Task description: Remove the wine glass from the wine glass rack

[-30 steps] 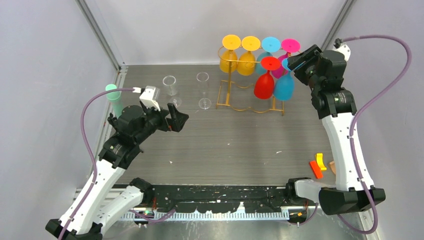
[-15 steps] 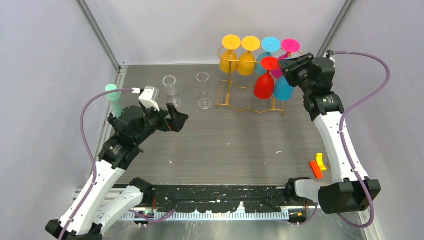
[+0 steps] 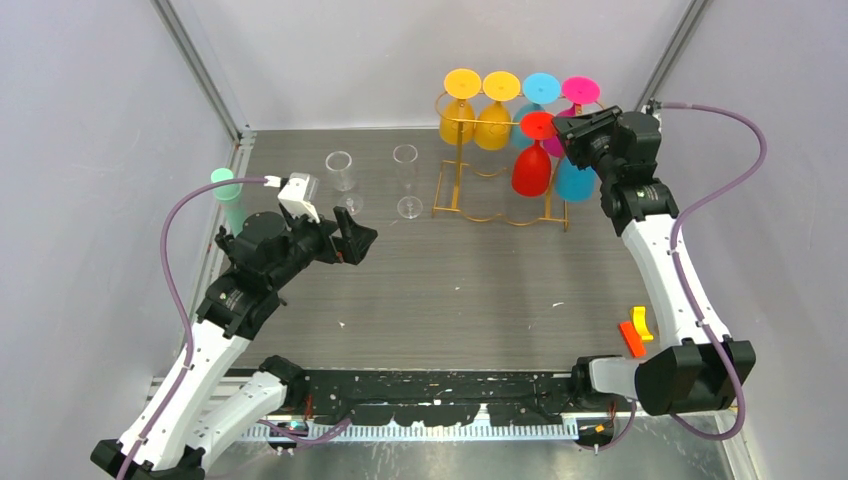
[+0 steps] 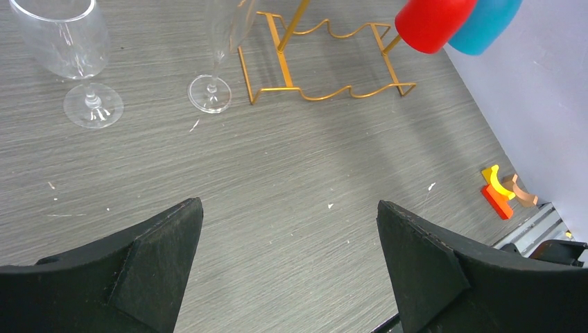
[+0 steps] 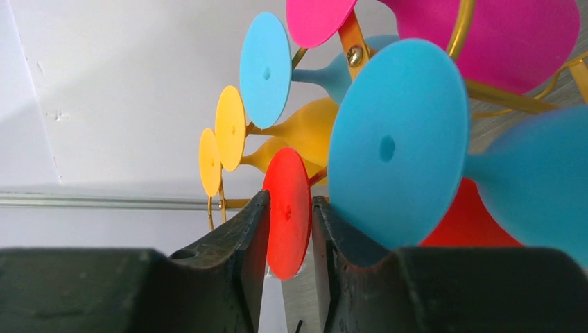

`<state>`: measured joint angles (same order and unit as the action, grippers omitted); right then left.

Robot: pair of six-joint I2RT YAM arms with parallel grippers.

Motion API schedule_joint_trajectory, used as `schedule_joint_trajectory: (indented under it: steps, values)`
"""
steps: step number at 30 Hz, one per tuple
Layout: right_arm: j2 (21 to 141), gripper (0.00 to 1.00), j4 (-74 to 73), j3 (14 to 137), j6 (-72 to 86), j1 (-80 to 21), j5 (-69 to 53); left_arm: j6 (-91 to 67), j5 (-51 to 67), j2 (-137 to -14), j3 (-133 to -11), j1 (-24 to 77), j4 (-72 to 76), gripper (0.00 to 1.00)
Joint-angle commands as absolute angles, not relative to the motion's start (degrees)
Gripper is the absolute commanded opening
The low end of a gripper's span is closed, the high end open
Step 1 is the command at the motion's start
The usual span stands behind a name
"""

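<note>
The gold wire wine glass rack stands at the back of the table with several coloured glasses hanging upside down from its top rail. The red wine glass hangs at the front. My right gripper reaches in from the right at the level of the feet. In the right wrist view its two fingers are on either side of the red glass's round foot, and the right gripper is closing on it. My left gripper hovers open over bare table, holding nothing.
Blue, pink and yellow glasses crowd the rack beside the red one. Two clear glasses stand left of the rack. A green cup sits at the left edge, small orange and red blocks at the right.
My right gripper has swung left from beside the rack to the red glass's foot and narrowed its jaws around it. The left arm has not moved.
</note>
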<state>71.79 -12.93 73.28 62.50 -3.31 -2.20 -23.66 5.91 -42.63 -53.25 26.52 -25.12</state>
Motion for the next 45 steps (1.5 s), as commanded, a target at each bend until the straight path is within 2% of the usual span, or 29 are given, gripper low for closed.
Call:
schedule_joint_trajectory:
  steps: [1, 9, 16, 30, 39, 45]
  values:
    - [72.4, 0.33, -9.9, 72.8, 63.5, -3.2, -0.9, -24.0, 6.7, -42.5, -53.9, 26.6, -23.8, 1.00]
    - [72.5, 0.21, -9.1, 71.8, 64.5, -3.2, -1.4, -24.1, 6.8, -42.3, -53.7, 26.6, -24.0, 1.00]
    - [71.1, 0.01, -8.2, 71.4, 65.2, -3.1, -1.3, -24.1, 6.6, -42.1, -53.7, 26.6, -24.2, 1.00]
    - [62.2, 0.00, -8.4, 69.8, 68.2, -3.2, 0.8, -24.8, 4.0, -42.1, -53.4, 26.6, -23.1, 1.00]
    - [60.0, 0.00, -7.1, 65.8, 71.9, -3.2, -8.4, -28.0, 3.8, -43.1, -53.7, 26.6, -23.0, 1.00]
    - [54.3, 0.00, 3.1, 59.4, 77.1, -3.5, -16.2, -31.9, 7.2, -45.9, -53.3, 26.6, -20.2, 1.00]
